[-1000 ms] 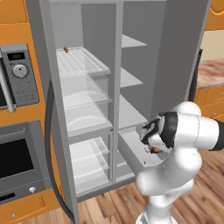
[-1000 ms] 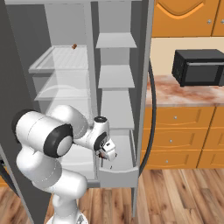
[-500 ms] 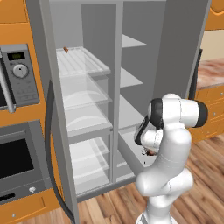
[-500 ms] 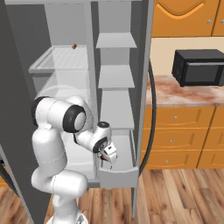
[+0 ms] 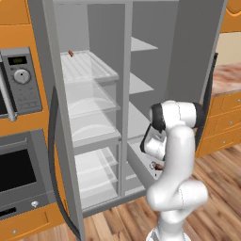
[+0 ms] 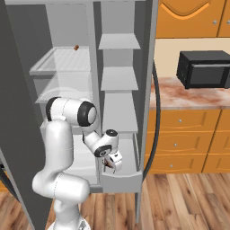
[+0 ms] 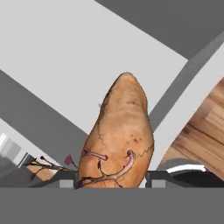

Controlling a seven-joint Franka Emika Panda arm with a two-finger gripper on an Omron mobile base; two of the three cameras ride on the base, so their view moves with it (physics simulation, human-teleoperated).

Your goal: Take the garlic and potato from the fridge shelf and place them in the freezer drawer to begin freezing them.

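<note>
Where the pincer (image 6: 112, 165) grips the potato (image 7: 119, 135), pale freezer drawer (image 6: 128, 179), wood floor (image 6: 179, 197)

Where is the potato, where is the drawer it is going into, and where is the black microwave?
potato (image 7: 120, 135): hand view, the middle of its brown skin.
freezer drawer (image 6: 121, 182): right base view, its grey front wall.
microwave (image 6: 204, 69): right base view, the middle of its dark front.

no readable text, labels, brands or numbers anywhere, oven display (image 5: 18, 60) too blurred to read
</note>
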